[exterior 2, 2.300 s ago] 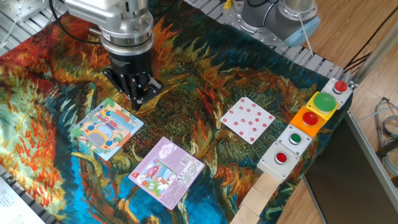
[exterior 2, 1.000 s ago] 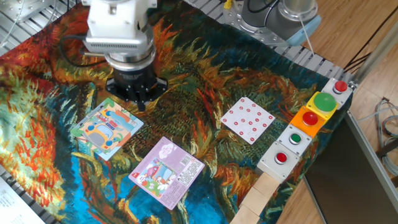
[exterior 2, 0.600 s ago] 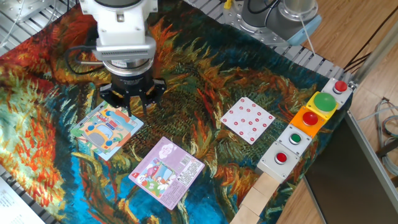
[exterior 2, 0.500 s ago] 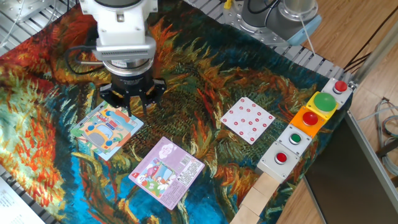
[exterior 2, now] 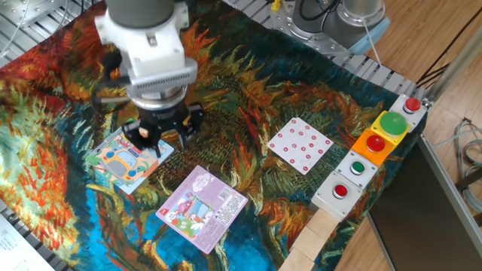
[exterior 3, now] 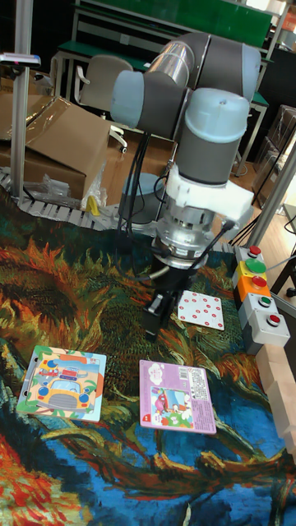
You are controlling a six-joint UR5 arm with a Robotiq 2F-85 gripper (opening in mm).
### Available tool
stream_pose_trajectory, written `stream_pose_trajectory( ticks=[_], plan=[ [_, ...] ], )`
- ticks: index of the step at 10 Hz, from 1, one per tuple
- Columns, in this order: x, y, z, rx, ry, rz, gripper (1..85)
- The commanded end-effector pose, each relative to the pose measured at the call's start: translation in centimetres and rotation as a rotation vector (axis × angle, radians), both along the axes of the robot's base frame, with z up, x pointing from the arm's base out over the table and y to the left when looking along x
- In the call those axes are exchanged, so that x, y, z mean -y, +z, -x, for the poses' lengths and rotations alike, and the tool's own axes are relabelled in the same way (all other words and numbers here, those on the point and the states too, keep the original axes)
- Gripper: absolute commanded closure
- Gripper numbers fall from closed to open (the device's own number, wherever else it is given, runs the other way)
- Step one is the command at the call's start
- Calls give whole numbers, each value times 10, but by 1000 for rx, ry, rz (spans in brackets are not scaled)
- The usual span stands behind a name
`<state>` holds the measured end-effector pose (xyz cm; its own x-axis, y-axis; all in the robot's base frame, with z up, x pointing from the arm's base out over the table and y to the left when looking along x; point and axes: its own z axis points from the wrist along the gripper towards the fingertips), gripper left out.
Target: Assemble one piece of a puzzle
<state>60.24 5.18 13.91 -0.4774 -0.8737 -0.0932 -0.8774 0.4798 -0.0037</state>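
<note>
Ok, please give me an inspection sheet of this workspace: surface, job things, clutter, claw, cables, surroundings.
Surface: table under a painted cloth in orange and blue.
Job things: puzzle flat on the cloth, orange vehicle picture up.
Clutter: purple puzzle, dotted card, button boxes, wooden blocks.
Claw: claw above the puzzle's far edge; partly open.
Cables: black cables along the arm.
Surroundings: cardboard box, chair behind.
</note>
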Motion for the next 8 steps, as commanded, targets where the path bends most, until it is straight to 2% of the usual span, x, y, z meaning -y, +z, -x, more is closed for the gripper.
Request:
stream_pose_trajectory(
  ticks=[1, 2, 3, 5, 6, 7, 8],
  plan=[
    [-25, -2, -2, -20, -43, -95, 573],
    [-16, -3, -15, 37, 17, -54, 527],
    [-6, -4, -17, 49, 52, -16, 490],
    [3, -5, -14, 38, 95, 25, 447],
    [3, -5, -13, 35, 115, 25, 433],
    [8, -5, -16, 50, 153, 48, 400],
    [7, -5, -11, 31, 160, 43, 373]
  ],
)
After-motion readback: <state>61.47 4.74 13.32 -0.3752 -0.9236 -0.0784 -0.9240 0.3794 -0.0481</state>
